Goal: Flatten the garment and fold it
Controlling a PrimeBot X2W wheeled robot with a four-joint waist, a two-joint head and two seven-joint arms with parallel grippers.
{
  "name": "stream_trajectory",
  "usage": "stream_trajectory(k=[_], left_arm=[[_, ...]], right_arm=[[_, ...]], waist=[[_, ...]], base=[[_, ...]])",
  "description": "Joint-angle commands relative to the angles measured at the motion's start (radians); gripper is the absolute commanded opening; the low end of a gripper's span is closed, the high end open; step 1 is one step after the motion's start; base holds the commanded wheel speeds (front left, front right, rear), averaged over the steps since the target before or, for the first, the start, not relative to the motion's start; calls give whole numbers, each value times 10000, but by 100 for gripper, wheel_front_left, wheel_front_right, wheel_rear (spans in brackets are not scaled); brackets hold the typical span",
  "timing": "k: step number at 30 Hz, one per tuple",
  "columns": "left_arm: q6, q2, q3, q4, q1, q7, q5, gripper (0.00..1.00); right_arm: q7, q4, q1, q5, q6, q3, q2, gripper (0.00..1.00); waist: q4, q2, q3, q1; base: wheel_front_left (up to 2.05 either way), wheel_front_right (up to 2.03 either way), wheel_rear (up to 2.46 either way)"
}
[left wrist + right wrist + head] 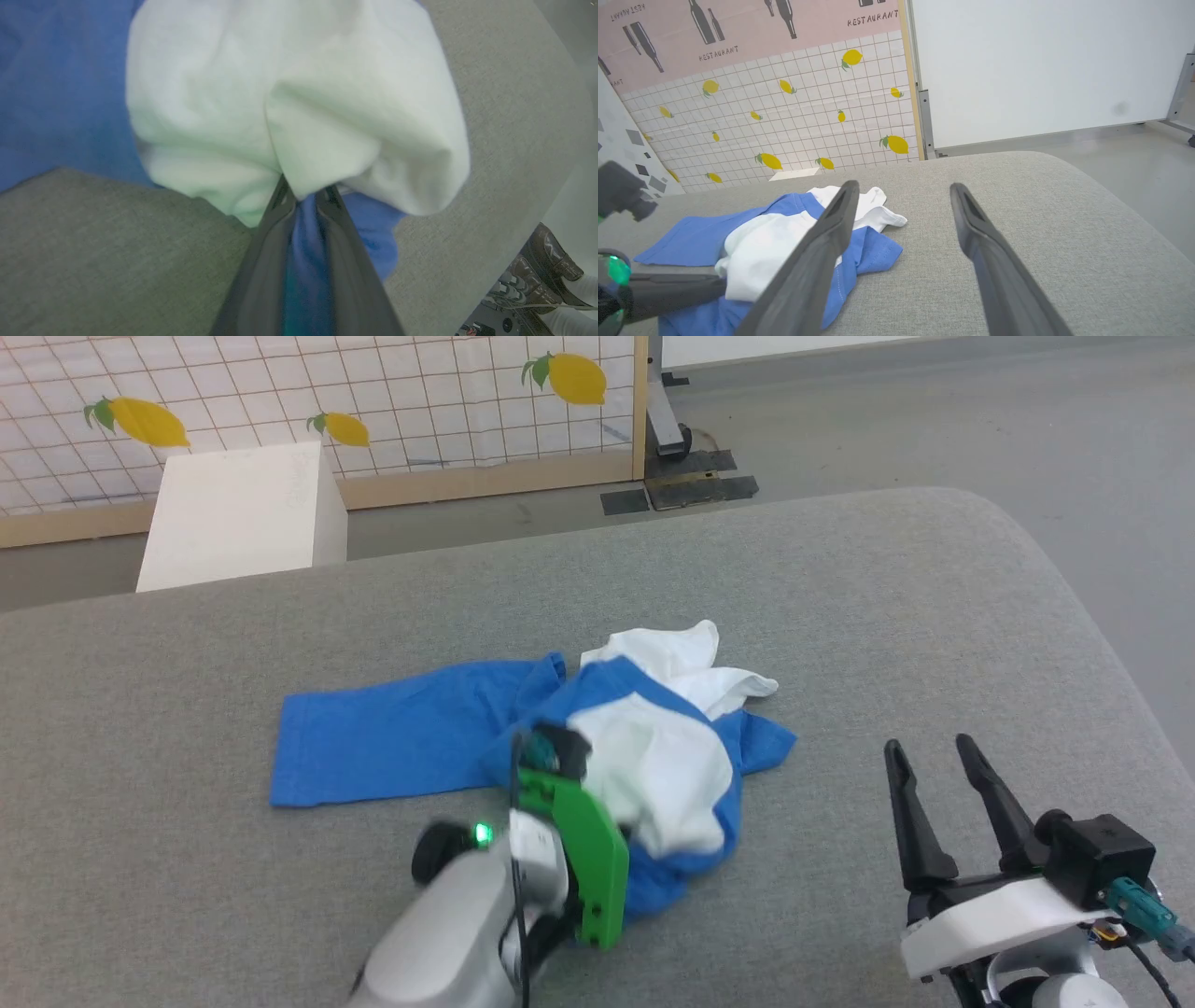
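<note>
One blue fold of the shirt (663, 765), crumpled on the cushion (887, 597), sits pinched in the nearly closed left gripper (306, 196). The right gripper (926, 743) hangs wide open, empty, nearby; it should take a second edge before any pulling.

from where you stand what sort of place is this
Likely a staged robot test lab, not a real home: a printed lemon-tile backdrop, a plain white partition and bare grey floor. The garment lies crumpled on a grey padded surface.
</note>
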Motion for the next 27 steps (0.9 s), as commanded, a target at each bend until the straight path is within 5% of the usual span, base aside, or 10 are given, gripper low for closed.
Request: stream_trajectory(k=[1,2,3,8,14,19,22,27], left_arm=[[96,-20,-82,132,181,103,-155,0],[171,-26,-176,269,296,204,-201,9],[193,-31,-256,348,404,323,-305,98],[264,-44,-91,-274,658,-371,-904,100],[396,165,494,-1679,924,-3221,-566,100],[970,726,1225,-2136,1328,-5284,-17,100],[1291,1006,1495,-1800,1308,-5775,188,100],[1450,917,1507,-888,490,-5021,97,100]], right_arm=[[41,-42,69,36,-13,56,6,100],[52,-31,66,40,-13,79,6,100],[57,-27,75,38,-13,86,6,100],[100,-35,117,6,-13,108,6,100],[106,-149,94,-36,-13,37,7,100],[128,-214,93,-49,-13,-32,7,100],[124,-295,20,-40,-13,-46,7,100],[54,-263,-121,46,-13,37,7,100]], waist=[[22,-1,3,1],[50,-1,0,1],[92,-1,0,1],[309,-1,-22,1],[622,-1,-48,1],[814,-1,-71,1],[862,-1,109,1],[741,-1,460,1]], base=[[0,0,0],[0,0,0],[0,0,0],[0,0,0],[0,0,0],[0,0,0],[0,0,0],[0,0,0]])
